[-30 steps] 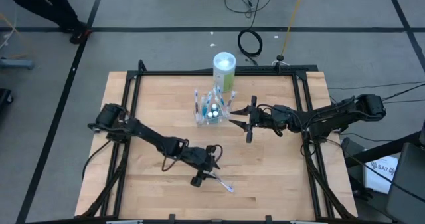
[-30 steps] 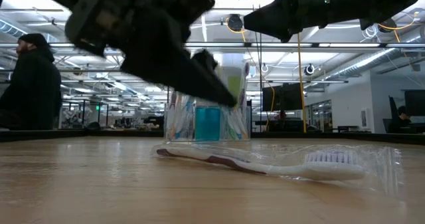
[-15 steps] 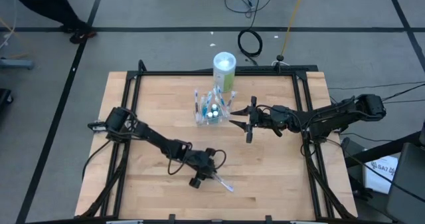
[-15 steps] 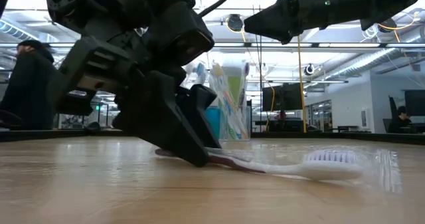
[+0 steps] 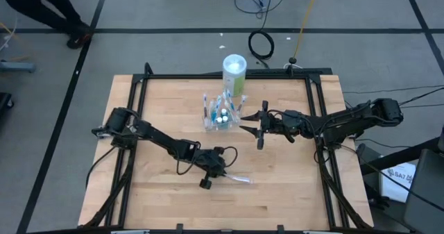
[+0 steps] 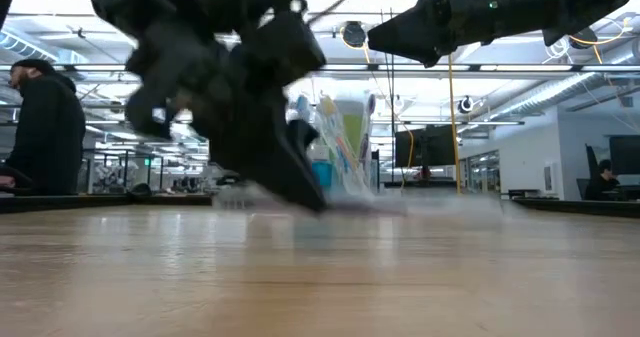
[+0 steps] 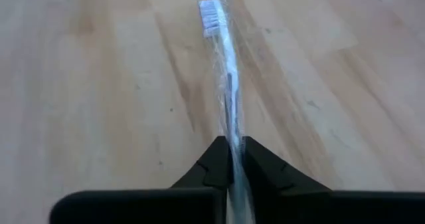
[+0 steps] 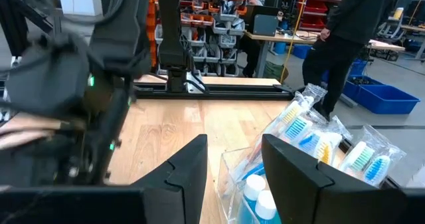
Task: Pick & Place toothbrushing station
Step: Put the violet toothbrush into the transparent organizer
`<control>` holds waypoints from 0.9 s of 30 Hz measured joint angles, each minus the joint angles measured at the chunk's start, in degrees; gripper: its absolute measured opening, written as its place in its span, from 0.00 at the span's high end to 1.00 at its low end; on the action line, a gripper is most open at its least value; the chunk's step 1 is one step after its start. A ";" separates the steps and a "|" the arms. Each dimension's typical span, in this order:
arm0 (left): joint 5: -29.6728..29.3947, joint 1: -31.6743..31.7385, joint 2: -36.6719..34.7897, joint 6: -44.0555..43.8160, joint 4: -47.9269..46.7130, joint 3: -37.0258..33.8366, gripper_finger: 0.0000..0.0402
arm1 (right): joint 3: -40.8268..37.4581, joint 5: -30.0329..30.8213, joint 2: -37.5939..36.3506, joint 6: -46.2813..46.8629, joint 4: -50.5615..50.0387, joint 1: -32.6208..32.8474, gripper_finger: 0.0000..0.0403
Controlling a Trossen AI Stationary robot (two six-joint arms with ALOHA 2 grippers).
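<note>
A toothbrush in a clear wrapper [image 5: 240,179] lies out toward the table's right, near the table's middle front. My left gripper [image 5: 223,173] is shut on it; its bristle head [image 7: 210,14] points away from the fingers. The clear cup [image 5: 220,117] stands on the table at mid-back, holding several wrapped toothbrushes [image 8: 307,127] and blue white-capped tubes [image 8: 257,194]. My right gripper [image 5: 244,128] hovers open just right of the cup, above the table [image 6: 400,32]. My left gripper pinches the wrapped toothbrush's handle [image 7: 232,132] between its two fingers, wrapper and all. The fingers slant down from the table's left and lie along the brush, which sticks out ahead of the fingertips. Whether the brush is clear of the table, I cannot tell.
A tall white-and-green canister [image 5: 234,69] stands behind the cup at the table's far edge. A black frame [image 5: 132,123] runs along the table's sides. People stand in the room beyond [image 6: 40,127] [image 8: 345,38]. Bare wood lies at the front [image 5: 291,192].
My left gripper has come down onto the toothbrush near the table's front and shut on its handle. The brush has swung about: its head, which pointed toward the front right, now points toward the table's right edge. My right gripper has kept still.
</note>
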 joint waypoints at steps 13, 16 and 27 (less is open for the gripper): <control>-12.57 -2.99 -27.37 0.53 -19.83 0.01 0.97 | 0.01 -0.06 0.00 -0.79 -0.31 0.01 0.65; -18.68 -5.05 -32.71 3.54 -18.92 0.03 0.93 | 0.00 -0.92 0.00 -1.40 -0.43 0.03 0.61; -28.03 -4.60 -33.63 12.26 0.83 0.12 0.97 | 0.02 -16.68 2.80 3.21 12.97 2.87 0.44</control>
